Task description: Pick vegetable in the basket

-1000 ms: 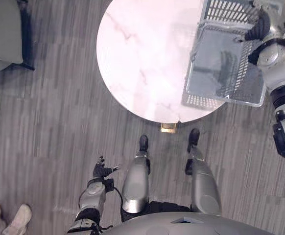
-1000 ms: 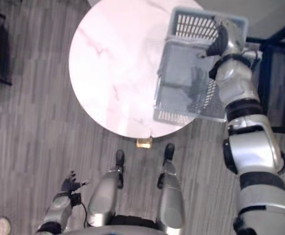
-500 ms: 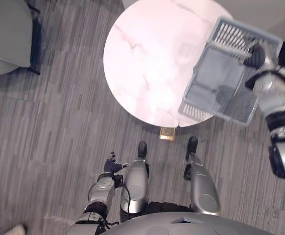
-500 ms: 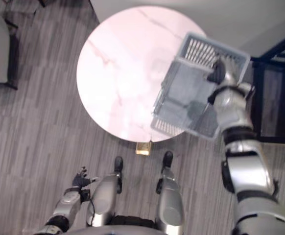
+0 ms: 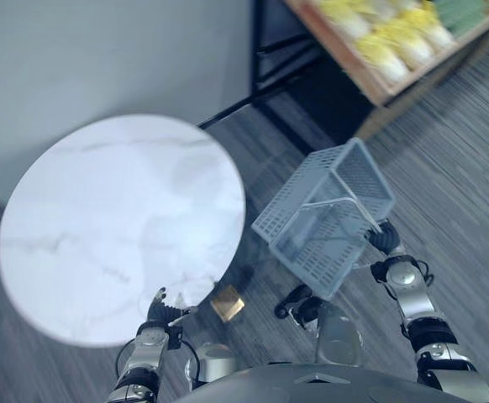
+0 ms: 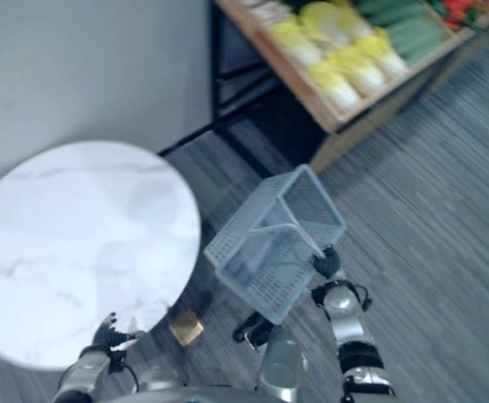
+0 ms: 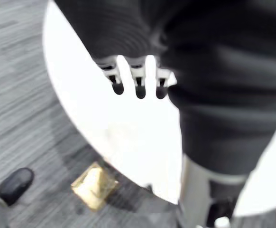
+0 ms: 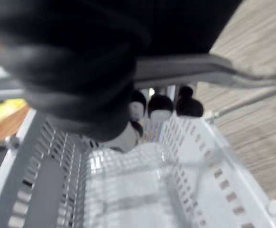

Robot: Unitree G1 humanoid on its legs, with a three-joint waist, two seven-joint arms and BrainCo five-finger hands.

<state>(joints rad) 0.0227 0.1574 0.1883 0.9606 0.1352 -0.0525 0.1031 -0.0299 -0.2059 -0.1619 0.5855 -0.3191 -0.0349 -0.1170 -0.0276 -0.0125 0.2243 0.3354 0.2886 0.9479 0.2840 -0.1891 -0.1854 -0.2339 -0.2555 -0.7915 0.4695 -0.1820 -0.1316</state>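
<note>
A humanoid robot's right hand (image 5: 385, 239) carries a pale grey perforated plastic basket (image 5: 324, 218) by its thin handle (image 8: 202, 66), the dark-tipped fingers (image 8: 161, 107) curled round the bar from below. The basket hangs tilted in the air over the dark striped floor (image 5: 454, 168), just to the right of a round white marble table (image 5: 118, 218) and clear of its edge.

The vegetables lie on a sloping wooden shelf (image 6: 328, 113) against the far side of the room, well apart from the basket. There is a row of pale yellow-green cabbages (image 6: 337, 54), with darker green vegetables (image 6: 408, 29) beside them. A black metal frame (image 5: 265, 50) stands under the shelf, next to a plain grey wall (image 5: 102, 59).

The robot's left hand (image 5: 162, 309) hangs low at the near edge of the table, its fingers (image 7: 138, 80) straight and spread, holding nothing. A small brass-coloured square block (image 5: 227, 303) sits on the floor close to the table's rim, between the two arms.
</note>
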